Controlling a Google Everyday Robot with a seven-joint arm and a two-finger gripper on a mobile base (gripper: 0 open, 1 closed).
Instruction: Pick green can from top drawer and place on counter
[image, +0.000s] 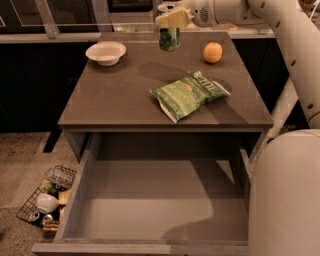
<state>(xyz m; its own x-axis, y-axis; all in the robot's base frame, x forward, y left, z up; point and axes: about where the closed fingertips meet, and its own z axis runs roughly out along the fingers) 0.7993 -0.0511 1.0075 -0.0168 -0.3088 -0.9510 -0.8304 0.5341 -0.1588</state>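
The green can hangs upright in my gripper, over the far middle of the counter. It is held from above and its base is well clear of the surface. The gripper's pale fingers are shut on the can's top. The arm reaches in from the upper right. The top drawer stands pulled open below the counter's front edge, with a bare grey floor.
A white bowl sits at the counter's far left, an orange at the far right, a flat green chip bag right of centre. A wire basket of clutter lies on the floor at the left. The robot's body fills the lower right.
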